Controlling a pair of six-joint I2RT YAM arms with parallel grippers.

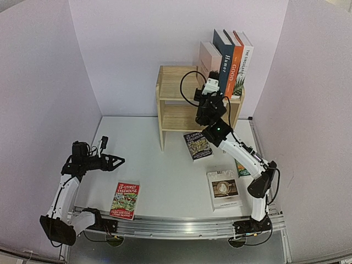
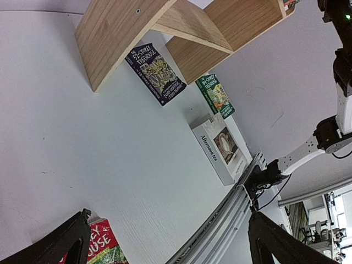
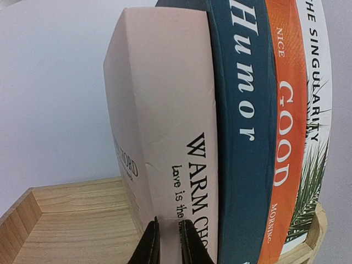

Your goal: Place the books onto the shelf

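The pine shelf point(image 1: 175, 99) stands at the back, with four books upright on its top: pinkish-white point(image 1: 209, 59), navy point(image 1: 224, 54), orange "GOOD" point(image 1: 236, 58) and white "Singularity" point(image 1: 245, 55). My right gripper point(image 3: 169, 234) is at the foot of the pinkish-white book's spine point(image 3: 170, 126), jaws nearly together, tips against the spine, nothing between them. On the table lie a dark Treehouse book point(image 1: 198, 146), a green one point(image 1: 242, 169) half under the right arm, a red one point(image 1: 125, 200) and the white coffee-cup book point(image 1: 224, 188). My left gripper point(image 1: 117, 161) hovers open above the table, empty.
In the left wrist view the red book point(image 2: 104, 248) lies by the lower finger point(image 2: 60, 247), and the metal rail point(image 2: 220, 225) runs along the table's near edge. Purple walls close in the back and both sides. The shelf's lower tier point(image 1: 179, 118) holds nothing.
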